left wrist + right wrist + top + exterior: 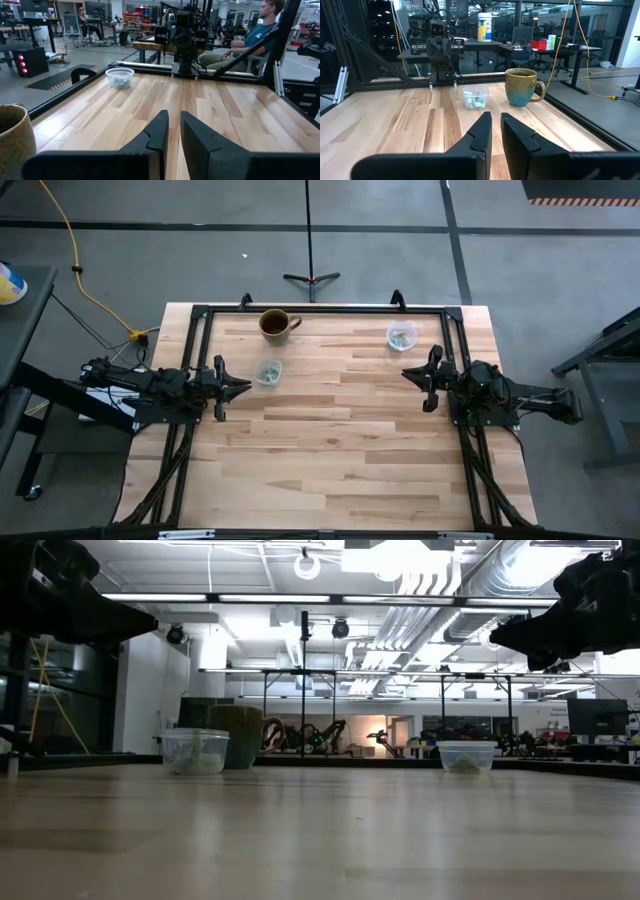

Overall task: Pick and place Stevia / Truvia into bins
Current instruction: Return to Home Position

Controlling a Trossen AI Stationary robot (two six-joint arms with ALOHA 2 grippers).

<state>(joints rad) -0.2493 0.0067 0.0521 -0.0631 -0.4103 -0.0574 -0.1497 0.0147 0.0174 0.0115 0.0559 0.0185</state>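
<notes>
I see both arms out at the sides of the bench [330, 450]; nothing is held

My left hand [245, 387] hangs just beside the left cup [268, 372], fingers almost together and empty; my right hand [407, 372] is near the right cup [401, 336], fingers almost together and empty too; pale packets [475, 101] lie inside both cups; a brown mug [276, 325] stands near the left cup.

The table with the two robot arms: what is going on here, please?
Nothing is being handled. The left gripper and the right gripper hang near the sides of the table, holding nothing. Sweetener packets lie inside the left clear cup and the right clear cup; none shows loose on the wood. A brown mug stands near the left cup.
</notes>
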